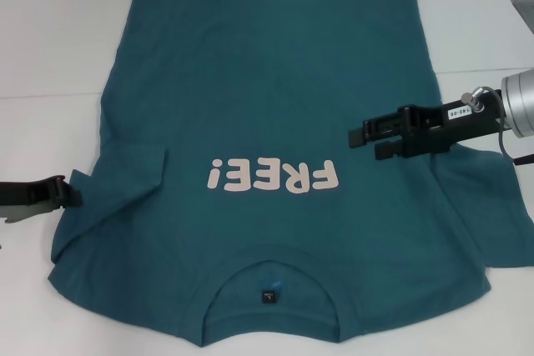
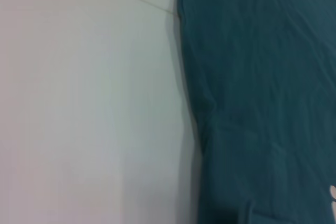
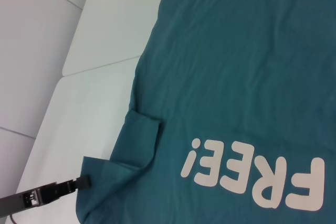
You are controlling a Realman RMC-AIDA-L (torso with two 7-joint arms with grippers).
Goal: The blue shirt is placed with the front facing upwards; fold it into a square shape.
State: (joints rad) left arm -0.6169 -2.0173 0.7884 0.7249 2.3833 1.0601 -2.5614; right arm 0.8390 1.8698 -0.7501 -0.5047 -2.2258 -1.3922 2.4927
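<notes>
Hovering over the shirt (image 1: 275, 106) beside the print's "F", the right gripper (image 1: 365, 141) has its 2 fingers wide apart, holding nothing. The left gripper (image 1: 68, 193) touches the left sleeve's edge; its grip can't be told. Face up on the table (image 1: 50, 47), the shirt's collar (image 1: 271, 293) is nearest.

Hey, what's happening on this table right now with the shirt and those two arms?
A two-armed robot is working on a large dark teal cotton T-shirt lying print-up on a white table. The left claw sits at the edge of the shirt's left sleeve, which is already partly tucked over the body. The right claw hovers, open, above the chest near the pale "FREE!" print. The rest remains spread flat.
</notes>
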